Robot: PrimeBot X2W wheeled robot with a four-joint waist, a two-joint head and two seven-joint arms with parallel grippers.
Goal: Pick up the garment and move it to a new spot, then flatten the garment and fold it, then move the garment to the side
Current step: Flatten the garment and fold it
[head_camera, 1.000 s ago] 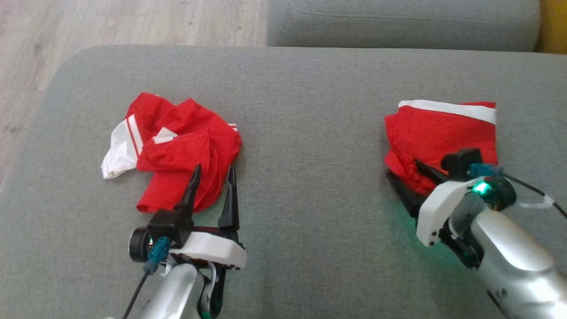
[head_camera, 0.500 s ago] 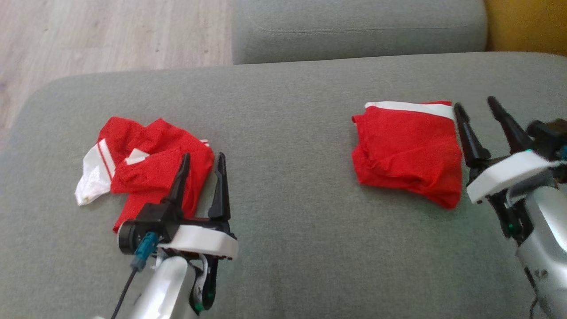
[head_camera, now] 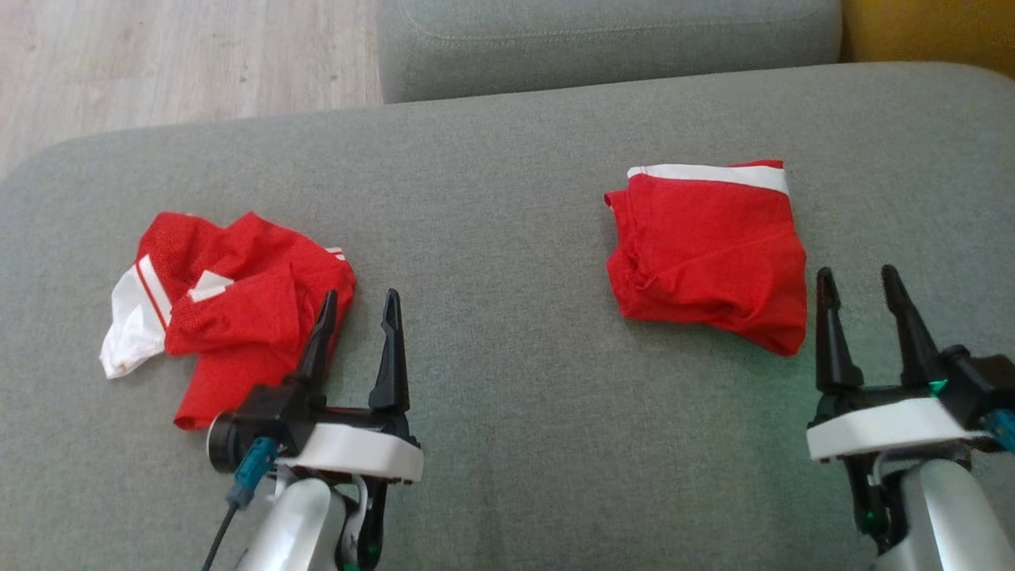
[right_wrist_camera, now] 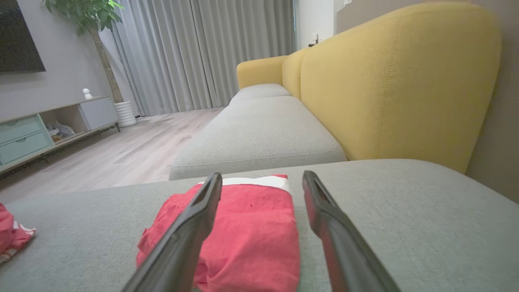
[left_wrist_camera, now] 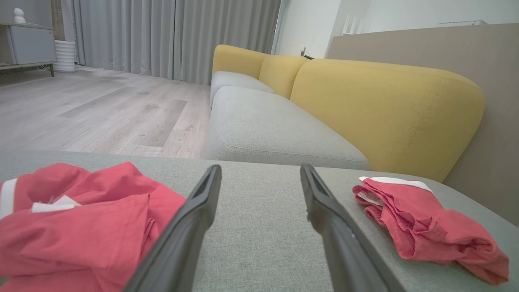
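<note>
- The left gripper [head_camera: 359,295] hovers low over the grey cushion [head_camera: 507,198], fingers spread wide and holding nothing.
- The crumpled red garment [head_camera: 246,309] lies just to the left of those fingers. Its right edge runs under or against the left finger (whether they touch, I cannot tell).
- The heap's long axis runs crosswise to the fingers, and its white end [head_camera: 131,325] points away to the gripper's far left.
- The right gripper [head_camera: 856,271] is also spread and empty. The folded red garment [head_camera: 706,254] sits ahead of it and to its left, close to the fingertips but apart from them.
- That fold is near square with no clear long axis, and its white band [head_camera: 710,174] lies along the edge farthest from the gripper.
- One piece looks finished, but the right gripper will probably go back to it next. The left arm is far nearer to the heap and would need to shift left to bring cloth between its fingers.
</note>
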